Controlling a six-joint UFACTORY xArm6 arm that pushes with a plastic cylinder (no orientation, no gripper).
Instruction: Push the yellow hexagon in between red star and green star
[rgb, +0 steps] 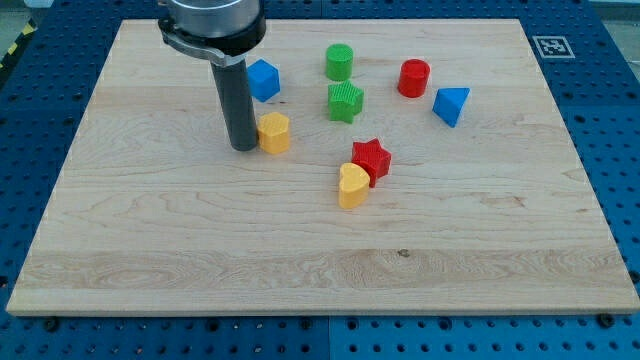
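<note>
The yellow hexagon (274, 132) sits left of the board's centre. My tip (243, 148) stands just at its left side, touching or nearly touching it. The green star (345, 102) lies up and to the right of the hexagon. The red star (372, 159) lies lower right of it, below the green star. A yellow heart (352, 186) leans against the red star's lower left side.
A blue block (263, 80) lies just above the hexagon, right of the rod. A green cylinder (339, 62) stands above the green star. A red cylinder (413, 77) and a blue triangular block (450, 105) sit to the right. The wooden board (150, 250) rests on a blue perforated table.
</note>
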